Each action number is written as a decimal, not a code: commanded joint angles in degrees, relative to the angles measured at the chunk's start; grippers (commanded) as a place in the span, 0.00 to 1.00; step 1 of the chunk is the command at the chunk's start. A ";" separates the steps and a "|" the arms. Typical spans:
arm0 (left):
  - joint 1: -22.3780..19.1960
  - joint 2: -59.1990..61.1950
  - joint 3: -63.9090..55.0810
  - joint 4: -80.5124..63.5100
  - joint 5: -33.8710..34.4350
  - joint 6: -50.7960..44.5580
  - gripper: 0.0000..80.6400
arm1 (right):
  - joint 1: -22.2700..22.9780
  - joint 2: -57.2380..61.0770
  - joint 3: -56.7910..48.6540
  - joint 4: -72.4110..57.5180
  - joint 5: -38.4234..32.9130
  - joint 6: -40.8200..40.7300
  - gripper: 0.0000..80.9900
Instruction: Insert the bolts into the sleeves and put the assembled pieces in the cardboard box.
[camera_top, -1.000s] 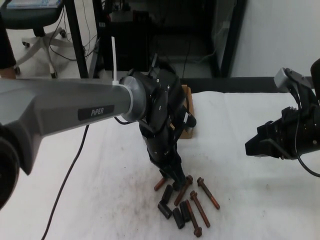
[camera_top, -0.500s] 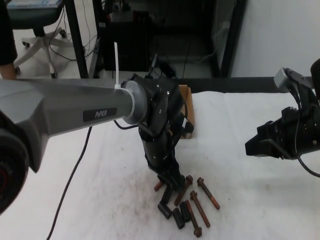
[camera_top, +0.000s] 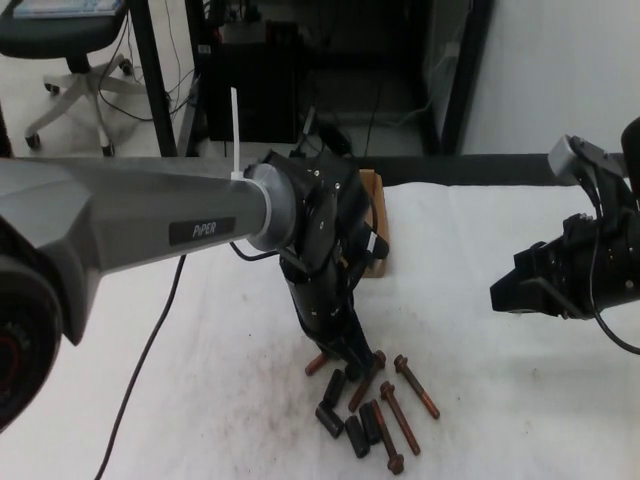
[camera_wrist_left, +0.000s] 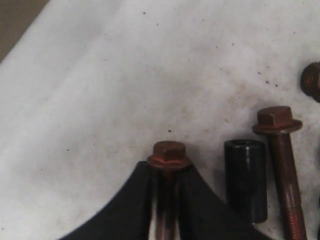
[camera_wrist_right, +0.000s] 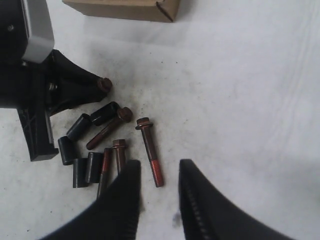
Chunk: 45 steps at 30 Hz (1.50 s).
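The left hand (camera_wrist_left: 167, 176) is pressed onto a rust-brown hex-headed steel bolt (camera_wrist_left: 169, 155), pinching its shank right under the flange. It sits low over the white cloth-covered worktop (camera_top: 200, 380), on the near side of the small brown cardboard box (camera_top: 376, 230). From the wrist view I cannot quite tell whether the bolt's threaded end is clear of the cloth or resting on it. The right hand (camera_wrist_right: 157, 197) hangs well off to the box's right, fingers spread and holding nothing.

The main risk is the grip itself. A round, rusty shank held by two narrow fingers could swivel on the way up, and a tilted bolt would likely miss a sleeve's bore or jam at its mouth.

A short black cylindrical metal sleeve (camera_wrist_left: 245, 177) lies just beside the held bolt, with a second brown bolt (camera_wrist_left: 281, 150) touching or nearly touching it. If the left hand drags sideways instead of rising straight, it could knock these, and the sleeve would probably roll.

The heap of loose bolts and sleeves (camera_top: 370, 410), farther from the box than the left hand, is tightly packed. The right hand coming in for a sleeve could catch two pieces at once or push one out of reach.

Both arms would then work close together on the box's near side, so they could collide.
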 joint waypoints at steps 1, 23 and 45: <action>0.11 1.85 0.11 -0.12 -0.47 -0.43 0.00 | 0.07 -0.13 -0.60 0.16 -0.38 -0.12 0.32; 7.15 -34.45 12.02 1.13 -8.31 -19.90 0.00 | 6.58 -0.13 -0.60 -5.22 -16.38 -3.04 0.32; 8.19 -74.08 49.01 -3.26 1.36 -20.49 0.00 | 32.05 12.83 -9.70 -3.80 7.66 -2.55 0.32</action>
